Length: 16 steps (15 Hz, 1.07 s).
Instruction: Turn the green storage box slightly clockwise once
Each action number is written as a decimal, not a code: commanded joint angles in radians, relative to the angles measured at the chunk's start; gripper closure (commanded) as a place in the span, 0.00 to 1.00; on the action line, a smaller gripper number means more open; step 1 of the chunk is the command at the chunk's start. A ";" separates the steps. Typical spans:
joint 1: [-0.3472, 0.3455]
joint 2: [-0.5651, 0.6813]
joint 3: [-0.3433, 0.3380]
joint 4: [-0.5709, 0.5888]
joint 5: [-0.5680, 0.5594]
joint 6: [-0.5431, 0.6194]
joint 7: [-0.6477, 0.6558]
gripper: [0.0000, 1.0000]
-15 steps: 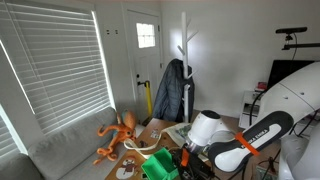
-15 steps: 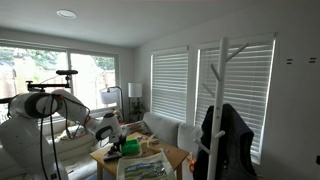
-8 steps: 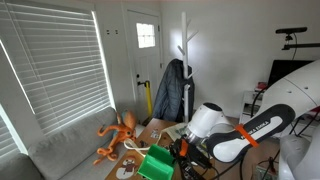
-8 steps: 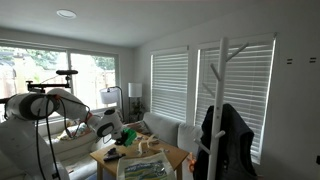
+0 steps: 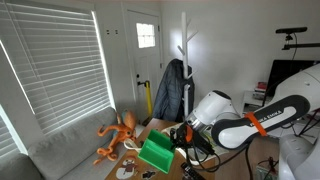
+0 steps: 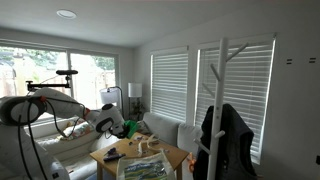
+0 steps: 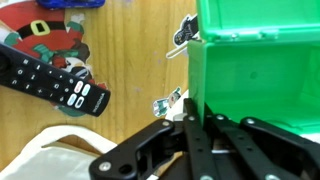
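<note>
The green storage box (image 5: 155,153) is a bright green plastic bin. In an exterior view it hangs tilted above the wooden table (image 5: 150,128), held at its right side by my gripper (image 5: 181,139). In the wrist view the green storage box (image 7: 262,72) fills the right half, open side toward the camera. My gripper (image 7: 192,112) is shut on its left wall, with one finger inside and one outside. In the exterior view from the far side, the box shows beside my gripper.
An orange octopus toy (image 5: 119,135) lies on the grey couch (image 5: 60,152) beside the table. A black remote (image 7: 55,80), a Santa picture (image 7: 45,30) and a white cloth (image 7: 55,155) lie on the wood left of the box. A coat rack (image 5: 183,60) stands behind.
The box has risen off the table and tilted, carried up by my gripper. The arm has moved up.
</note>
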 commanded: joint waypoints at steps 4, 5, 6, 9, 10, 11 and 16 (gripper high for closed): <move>-0.191 0.115 0.003 0.232 -0.252 -0.456 -0.063 0.99; -0.188 0.142 -0.001 0.274 -0.275 -0.514 -0.092 0.99; -0.163 0.174 -0.016 0.313 -0.260 -0.550 -0.149 0.99; -0.115 0.268 -0.028 0.380 -0.202 -0.566 -0.294 0.99; -0.098 0.294 -0.034 0.393 -0.171 -0.554 -0.348 0.99; -0.090 0.324 -0.033 0.412 -0.157 -0.550 -0.377 0.99; -0.084 0.335 -0.029 0.409 -0.160 -0.546 -0.358 0.94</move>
